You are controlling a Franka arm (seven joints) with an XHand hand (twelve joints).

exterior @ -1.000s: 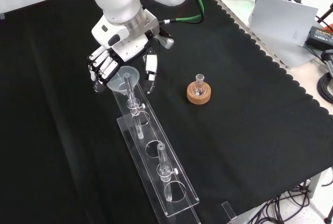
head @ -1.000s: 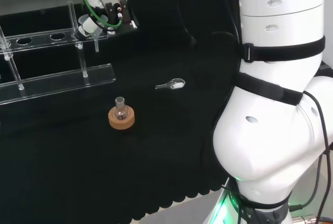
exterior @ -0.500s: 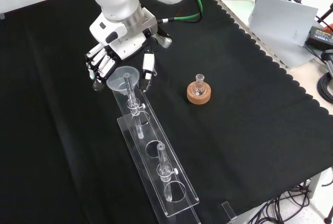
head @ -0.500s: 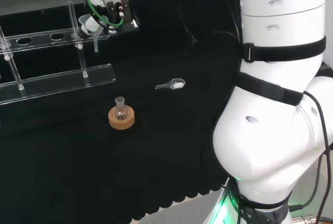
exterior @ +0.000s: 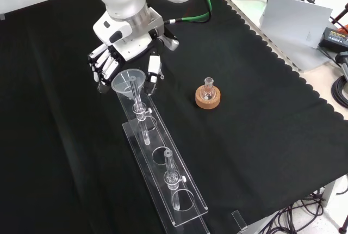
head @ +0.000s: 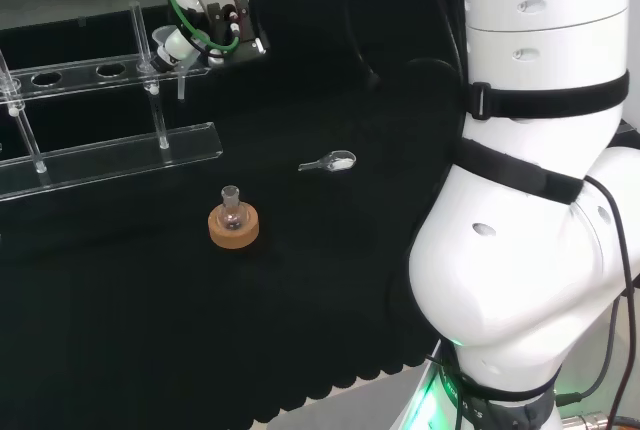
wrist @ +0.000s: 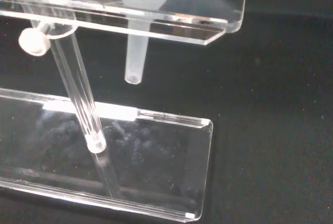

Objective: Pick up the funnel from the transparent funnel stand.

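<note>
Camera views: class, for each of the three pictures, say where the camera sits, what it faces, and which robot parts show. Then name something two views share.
Head view: behind and above the base, looking over white arm links at the bench.
Front view: before the arm, looking down on the cloth; robot hand at the funnel.
Wrist view: at the wrist, close on the funnel's stem in the stand.
Shared: head and front views both show the cork ring.

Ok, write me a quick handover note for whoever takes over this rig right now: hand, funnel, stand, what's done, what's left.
Hand: at the far end of the transparent funnel stand in the front view, fingers and thumb curved either side of the funnel; contact can't be confirmed.
Funnel: seated in the stand's end hole, stem hanging through the upper plate in the wrist view.
Nearby: small flask on a cork ring, small scoop on the cloth.
Done: approach.
Left: close on the funnel, lift it straight up and clear.
</note>
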